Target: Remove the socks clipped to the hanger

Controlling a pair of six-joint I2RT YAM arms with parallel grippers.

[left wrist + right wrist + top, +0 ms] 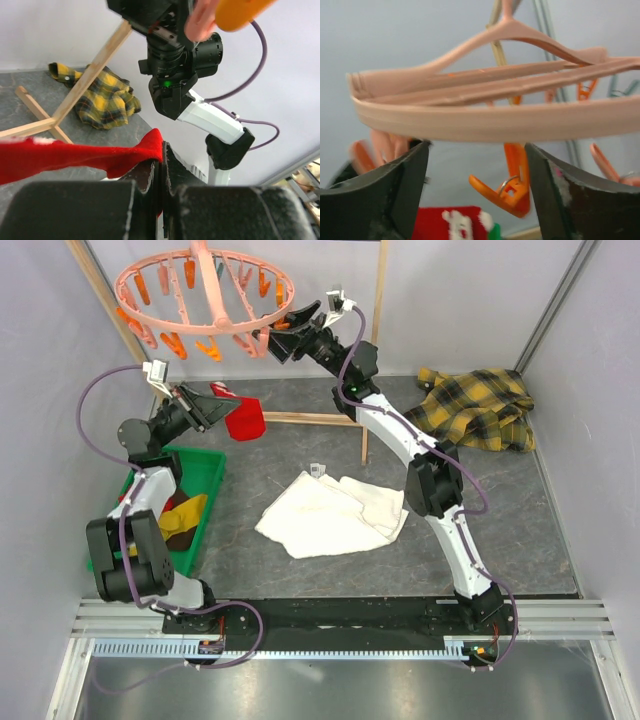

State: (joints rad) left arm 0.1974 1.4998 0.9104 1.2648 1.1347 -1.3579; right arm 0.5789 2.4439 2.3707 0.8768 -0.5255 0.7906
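Left tool point(161, 160) pinching red sock point(75, 155) below hanger point(495, 120), near bin point(212, 485); right tool point(476, 155) wide astride hanger rim by orange clip point(512, 185); risks yanking it askew if clamping rim, sock dropping short.

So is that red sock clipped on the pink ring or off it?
Off. The limp red fabric sock hangs from the shut left gripper, clear of the round salmon-pink plastic hanger.
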